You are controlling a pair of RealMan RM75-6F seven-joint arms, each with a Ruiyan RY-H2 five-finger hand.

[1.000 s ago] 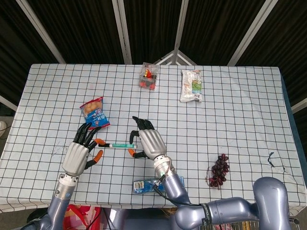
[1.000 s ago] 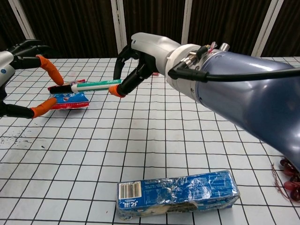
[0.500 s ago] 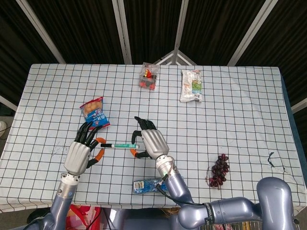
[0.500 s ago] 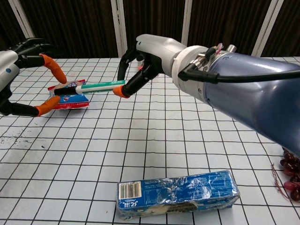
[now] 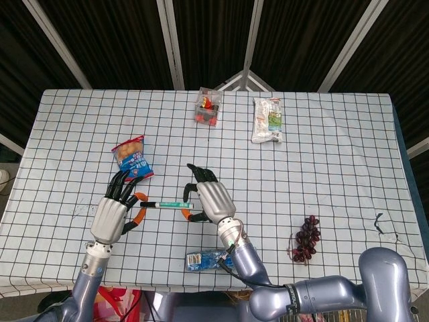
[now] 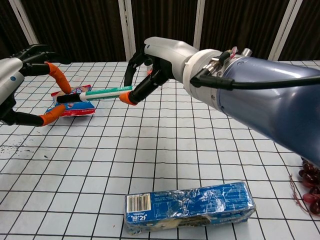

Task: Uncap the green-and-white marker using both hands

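Table: checked cloth, dark slatted wall behind.
Marker: green-and-white marker held level above the near-left part of the table.
Right hand: pinches the marker's green end.
Left hand: orange fingertips spread, flanking the black cap; contact unclear.

marker 1 | hands 2 | snack packs maybe 4 | grapes 1

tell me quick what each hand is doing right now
Left hand: fingers closing around the dark cap end of the marker; firm grip cannot be told.
Right hand: holding the marker's green-and-white end.
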